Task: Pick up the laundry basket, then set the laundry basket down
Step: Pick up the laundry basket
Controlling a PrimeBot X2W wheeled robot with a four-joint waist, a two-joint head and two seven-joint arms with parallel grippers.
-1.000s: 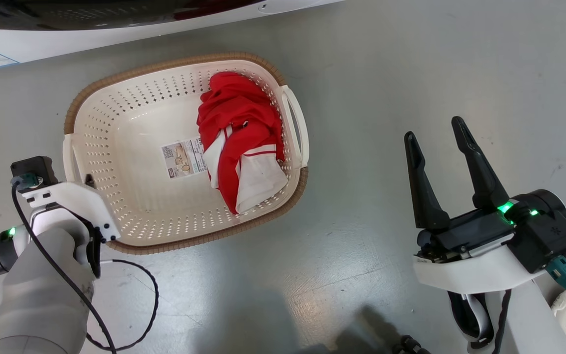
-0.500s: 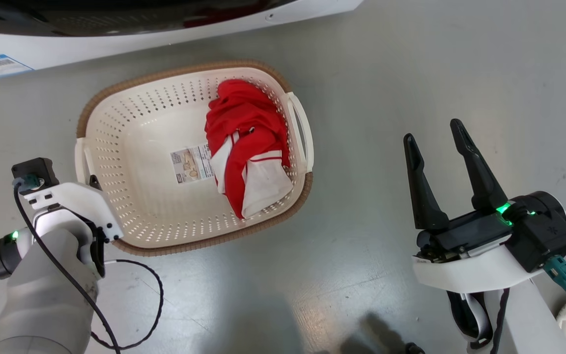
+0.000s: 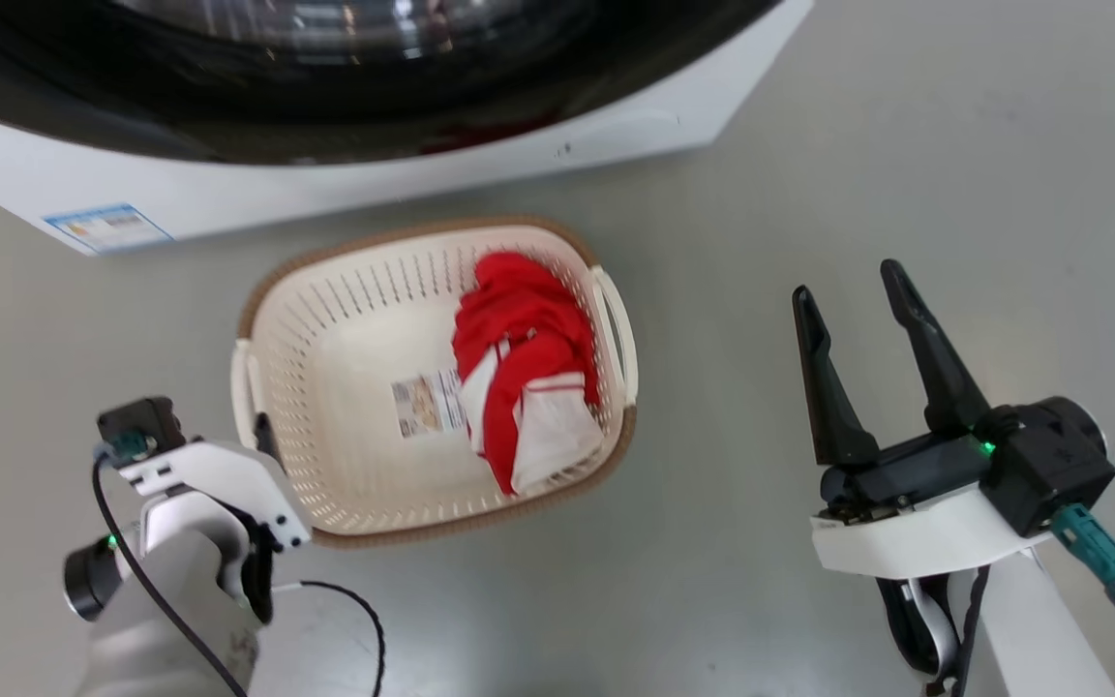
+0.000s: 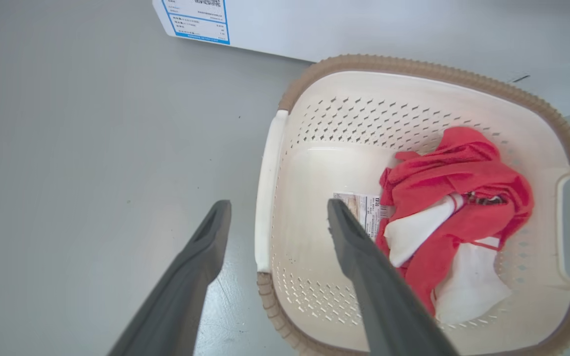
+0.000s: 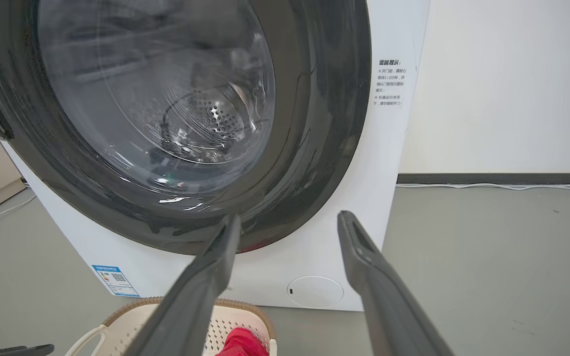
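The cream laundry basket [image 3: 335, 368] with its brown rim stands on the grey floor before the washing machine. Inside lie a red and white garment [image 3: 519, 358] and a paper label [image 3: 427, 405]. My left gripper [image 3: 253, 440] is open at the basket's left handle [image 3: 243, 387]. In the left wrist view the left gripper [image 4: 277, 210] straddles that handle [image 4: 267, 198], one finger outside the basket [image 4: 314, 163] and one inside, neither touching. My right gripper [image 3: 848, 290] hangs open and empty to the right of the basket. In its own view the right gripper [image 5: 290, 220] faces the machine.
A white washing machine [image 3: 325, 184] with a dark round door [image 5: 166, 123] stands just behind the basket. A black cable [image 3: 354, 600] loops on the floor by my left arm. Open grey floor [image 3: 906, 145] lies to the right, and a wall [image 5: 502, 89] rises beyond.
The whole head view has shifted and pulled back, a camera move, bringing more of the washing machine in. My left gripper has risen and opened wider at the basket's left handle; the right gripper has risen too, still open.
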